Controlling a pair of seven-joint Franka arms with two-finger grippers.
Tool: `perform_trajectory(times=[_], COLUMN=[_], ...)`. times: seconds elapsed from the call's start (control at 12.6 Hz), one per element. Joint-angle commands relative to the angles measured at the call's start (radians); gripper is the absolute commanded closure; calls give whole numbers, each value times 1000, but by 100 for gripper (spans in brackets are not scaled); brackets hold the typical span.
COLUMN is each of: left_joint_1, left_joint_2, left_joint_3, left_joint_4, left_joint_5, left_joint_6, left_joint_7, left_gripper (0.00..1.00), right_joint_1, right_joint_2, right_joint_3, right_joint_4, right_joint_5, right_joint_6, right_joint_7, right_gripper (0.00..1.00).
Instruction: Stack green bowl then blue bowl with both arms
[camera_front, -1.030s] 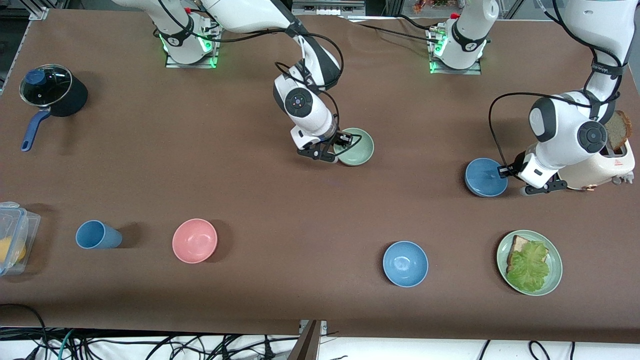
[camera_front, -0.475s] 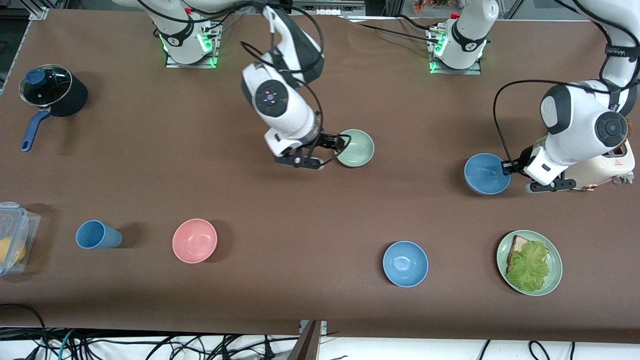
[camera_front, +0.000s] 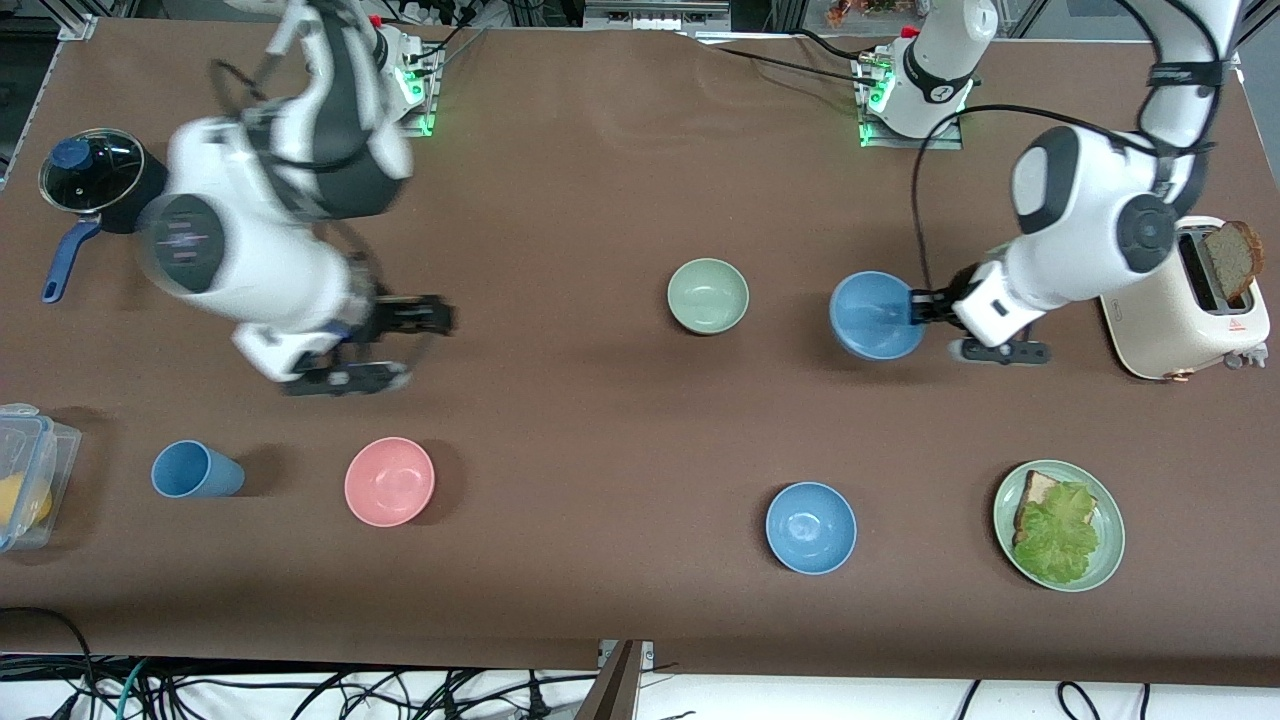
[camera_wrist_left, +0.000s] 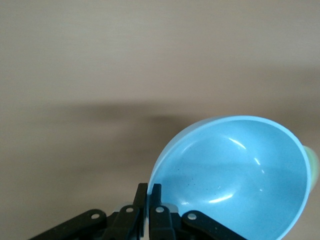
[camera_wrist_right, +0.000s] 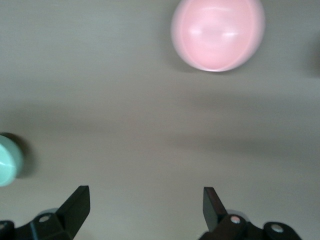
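The blue bowl hung pinched by its rim in the left gripper beside the green bowl, while the right gripper hovered with jaws wide open over the worktop.

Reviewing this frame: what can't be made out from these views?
- Right gripper: smeared by motion in the front view.
- Storage box: cut off by the front view's edge; contents unclear.
- Green bowl: a sliver in the left wrist view, hidden by the held blue bowl.
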Motion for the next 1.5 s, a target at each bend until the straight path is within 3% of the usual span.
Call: perform_trajectory(times=[0.0, 0.24, 0.4, 0.48, 0.55, 0.63, 0.71, 0.79, 0.95, 1.11, 1.43], left_joint_1=[-88, -141, -177, -188, -199, -200, -199, -194, -164, -162, -162], left_joint_2=[100, 187, 226, 240, 246, 246, 228, 188, 139, 140, 149], left_joint_3=[-6, -38, -55, -57, -60, -75, -78, -80, -135, -149, -149], left_joint_4=[131, 188, 193, 188, 184, 176, 148, 113, 56, 35, 2], left_joint_5=[-33, -90, -90, -88, -88, -88, -90, -90, -90, -87, -76], left_joint_6=[-2, 45, 105, 127, 130, 131, 128, 121, 116, 124, 133], left_joint_7=[-56, -156, -159, -158, -156, -156, -155, -148, -147, -150, -144], left_gripper=[100, 100, 100, 100, 100, 100, 100, 100, 100, 100, 100], right_joint_1=[20, 17, -26, -64, -154, -293, -433, -521, -598, -747, -839], right_joint_2=[-5, -5, -14, -37, -71, -102, -131, -142, -165, -185, -261], right_joint_3=[-141, -243, -231, -187, -98, 45, 194, 293, 395, 537, 679], right_joint_4=[-7, -7, -7, -7, -7, 11, 52, 66, 69, 68, 16], right_joint_5=[7, 6, 7, 6, 1, -11, -69, -130, -259, -281, -414], right_joint_6=[-95, -166, -165, -157, -152, -145, -148, -149, -143, -125, -41], right_joint_7=[-102, -128, -127, -124, -124, -124, -124, -125, -124, -122, -124], right_gripper=[0, 0, 0, 0, 0, 0, 0, 0, 0, 0, 0])
